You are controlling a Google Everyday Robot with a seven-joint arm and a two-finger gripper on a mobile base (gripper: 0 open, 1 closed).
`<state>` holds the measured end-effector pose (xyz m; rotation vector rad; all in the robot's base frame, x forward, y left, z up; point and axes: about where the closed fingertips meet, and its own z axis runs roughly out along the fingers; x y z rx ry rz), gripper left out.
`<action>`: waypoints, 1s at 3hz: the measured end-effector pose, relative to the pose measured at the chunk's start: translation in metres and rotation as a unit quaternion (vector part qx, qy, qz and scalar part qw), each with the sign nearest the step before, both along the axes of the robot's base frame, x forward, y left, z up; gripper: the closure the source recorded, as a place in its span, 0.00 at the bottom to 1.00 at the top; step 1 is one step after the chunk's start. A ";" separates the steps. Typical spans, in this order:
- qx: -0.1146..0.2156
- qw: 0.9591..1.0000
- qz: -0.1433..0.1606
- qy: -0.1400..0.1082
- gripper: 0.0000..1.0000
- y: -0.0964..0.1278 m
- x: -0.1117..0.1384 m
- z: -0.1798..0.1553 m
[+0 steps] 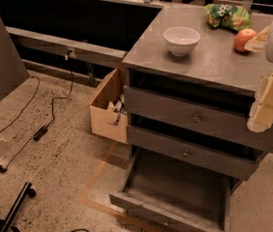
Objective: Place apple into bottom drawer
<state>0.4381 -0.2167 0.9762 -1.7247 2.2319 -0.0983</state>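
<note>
The red-orange apple [244, 39] sits on the grey cabinet top [209, 62] near its right back corner. My gripper [253, 85] is at the right edge of the view, just right of the apple and in front of it. Its cream fingers [268, 100] stand apart and hold nothing; one fingertip is close beside the apple. The bottom drawer [175, 192] is pulled out towards the floor and shows a bare grey tray. The two upper drawers with round knobs [196, 118] are almost shut.
A white bowl [181, 40] stands mid-top, left of the apple. A green snack bag [227, 16] lies behind the apple. An open cardboard box [108, 108] sits on the floor left of the cabinet. Cables [39, 129] and a chair base [15, 207] lie on the floor at left.
</note>
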 end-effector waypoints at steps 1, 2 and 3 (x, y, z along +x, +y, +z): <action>0.000 1.000 0.000 0.000 0.00 0.000 0.000 0.000; 0.023 0.999 -0.030 -0.022 0.00 -0.007 0.012 -0.004; 0.096 0.990 -0.090 -0.044 0.00 -0.041 0.027 -0.036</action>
